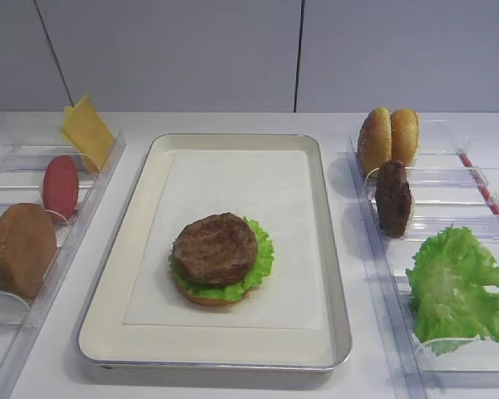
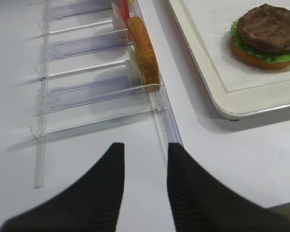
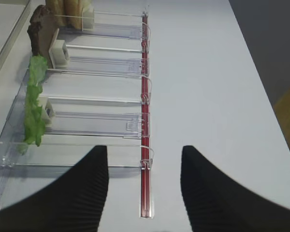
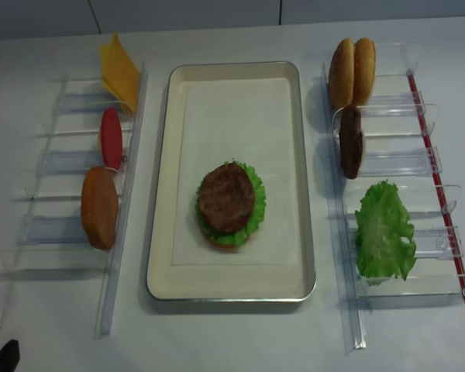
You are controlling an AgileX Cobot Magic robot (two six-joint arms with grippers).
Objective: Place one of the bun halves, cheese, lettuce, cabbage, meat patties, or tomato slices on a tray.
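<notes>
So the tray (image 1: 333, 249) sits dead centre on the white surface (image 4: 240, 341), long side running away from the camera, and there's a bare strip of surface on each side between its silver rim and the clear plastic racks. Plenty of open paper liner on the far half of the tray; the near half has the stack: a bun half (image 2: 253, 57) at the bottom, lettuce (image 1: 262, 258) frilling out around it, and a meat patty (image 1: 215, 248) on top. Left rack (image 4: 62, 163) holds cheese (image 1: 86, 131) leaning at the far end, a tomato slice (image 1: 60, 186) standing on edge, then another bun half (image 1: 22, 248) upright nearest the camera. Right rack (image 3: 101, 96) has two bun halves (image 1: 388, 138) stood together at the back, a second meat patty (image 1: 393, 198) on edge, and a big loose lettuce leaf (image 1: 457, 287) in the front slots; a red strip runs along its outer edge. The left claw (image 2: 144, 188) hangs over bare surface just off the near end of the left rack, fingers a bit apart, nothing in it. The right claw (image 3: 144, 188) hovers above the near end of the right rack by the red strip, fingers spread well apart, also holding nothing. Behind it all is a plain pale wall with a couple of panel seams, and the front edge of the surface is wide open.
</notes>
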